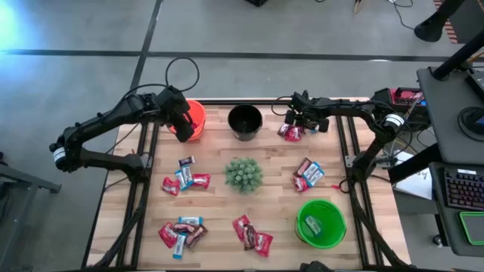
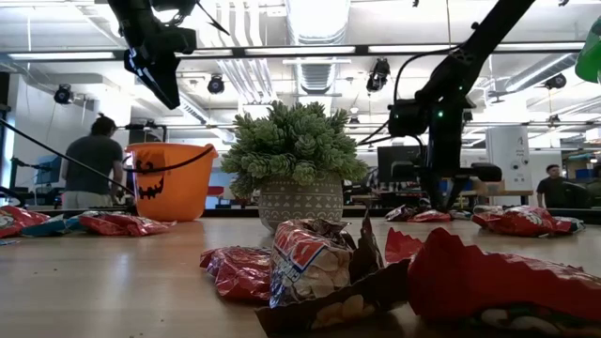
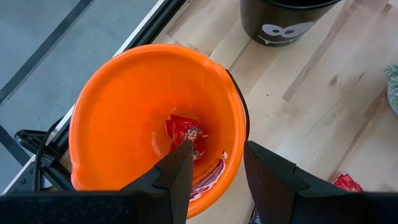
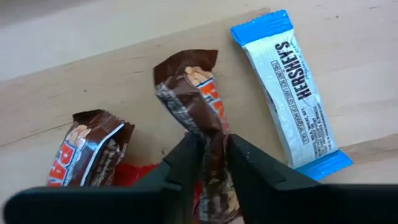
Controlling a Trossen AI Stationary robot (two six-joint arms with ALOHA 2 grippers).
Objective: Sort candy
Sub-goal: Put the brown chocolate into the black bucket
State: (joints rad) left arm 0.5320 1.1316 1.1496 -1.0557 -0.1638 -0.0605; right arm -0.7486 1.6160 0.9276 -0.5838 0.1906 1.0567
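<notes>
From above, most candy [image 1: 184, 179] lies unsorted in clusters across the worktop [image 1: 212, 219]. The left wrist view shows the left gripper [image 3: 214, 168] open and empty over the orange bucket [image 3: 112, 93], red candy inside. The right wrist view shows the right gripper [image 4: 211, 155] pinching a brown candy [image 4: 196, 102].

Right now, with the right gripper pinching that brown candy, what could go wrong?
The right gripper pinches the dark brown wrapped candy around its middle, but it may still slip out on lifting. The second brown candy and the light blue and white Hershey's bar lie close and could get dragged.
</notes>
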